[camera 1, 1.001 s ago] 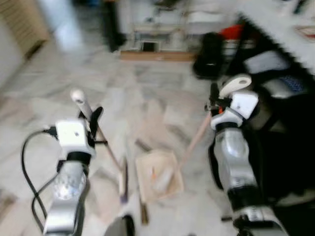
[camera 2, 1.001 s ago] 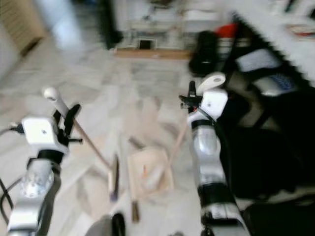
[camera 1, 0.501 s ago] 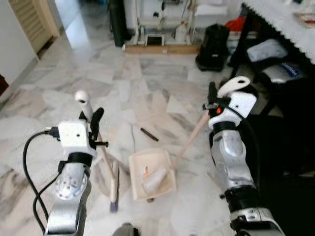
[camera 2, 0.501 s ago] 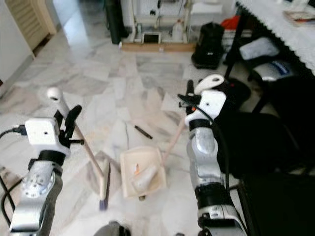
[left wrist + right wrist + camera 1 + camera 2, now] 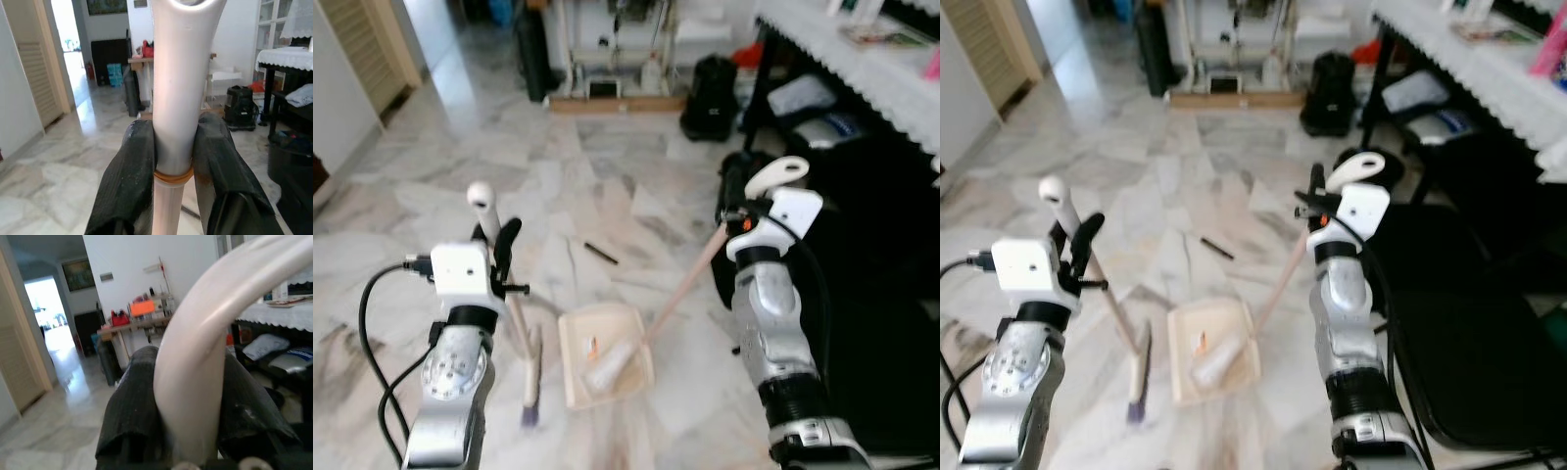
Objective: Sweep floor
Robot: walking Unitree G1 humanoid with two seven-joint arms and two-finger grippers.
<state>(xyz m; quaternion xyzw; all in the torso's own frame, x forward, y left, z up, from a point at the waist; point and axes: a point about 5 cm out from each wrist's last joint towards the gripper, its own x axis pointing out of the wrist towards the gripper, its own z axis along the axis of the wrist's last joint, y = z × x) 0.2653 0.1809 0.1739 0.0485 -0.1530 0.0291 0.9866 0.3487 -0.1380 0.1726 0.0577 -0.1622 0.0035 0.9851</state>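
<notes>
The left tool is clamped on the broom handle; the broom head rests on the marble floor, just beside the dustpan. The right tool is clamped on the dustpan handle. Debris already lies in the pan. A dark stick lies ahead on the floor. Recommended: keep the pan lip flat on the floor, then draw the stick toward it with short, low strokes.

Glossy marble floor; plastic dustpan
</notes>
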